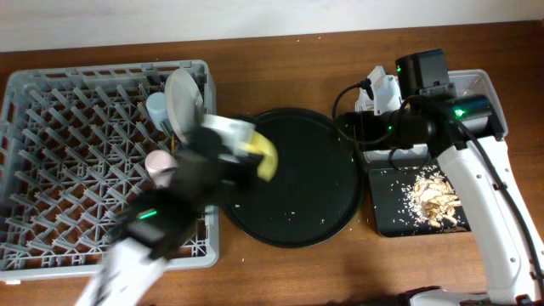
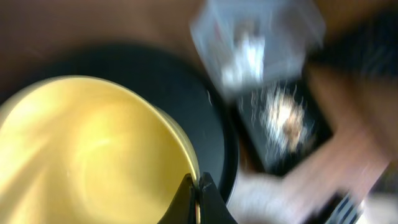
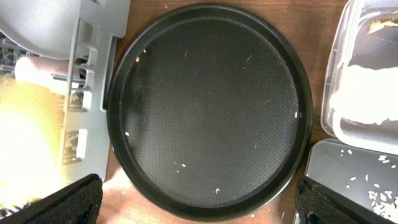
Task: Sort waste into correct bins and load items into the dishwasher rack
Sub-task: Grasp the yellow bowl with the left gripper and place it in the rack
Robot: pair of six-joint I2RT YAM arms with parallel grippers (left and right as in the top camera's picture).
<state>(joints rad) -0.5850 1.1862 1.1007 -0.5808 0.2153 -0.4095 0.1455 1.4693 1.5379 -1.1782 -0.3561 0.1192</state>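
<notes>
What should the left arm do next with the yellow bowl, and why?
Probably move the yellow bowl over free pegs of the rack: the left gripper grips its rim, and it hangs over the round tray, unracked.

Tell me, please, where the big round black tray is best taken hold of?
Probably the raised rim of the tray at the edge nearest the robot, from straight above, one claw finger inside and one outside: it lies flat on the table, and the rack and bins crowd its sides.
</notes>
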